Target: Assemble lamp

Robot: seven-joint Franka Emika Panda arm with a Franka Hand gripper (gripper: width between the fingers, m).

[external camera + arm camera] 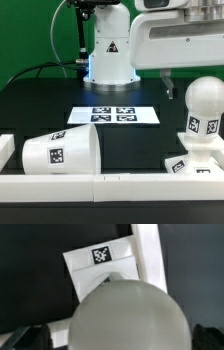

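The bulb (203, 105) stands upright on the wedge-like base (183, 166) at the exterior view's right, its tagged neck down in the base. The large shade (60, 150) lies on its side at the front left, apart from them. My gripper (190, 86) hangs just over the bulb; one dark finger (168, 86) shows beside the round head. In the wrist view the bulb's head (125, 314) fills the space between the two fingers of my gripper (118, 340), with a small gap on each side. The jaws are open. The base's tagged plate (100, 259) shows beyond the bulb.
The marker board (112, 115) lies flat at the table's middle, in front of the robot's pedestal (108, 55). A white rail (110, 186) runs along the front edge and also shows in the wrist view (148, 252) beside the base.
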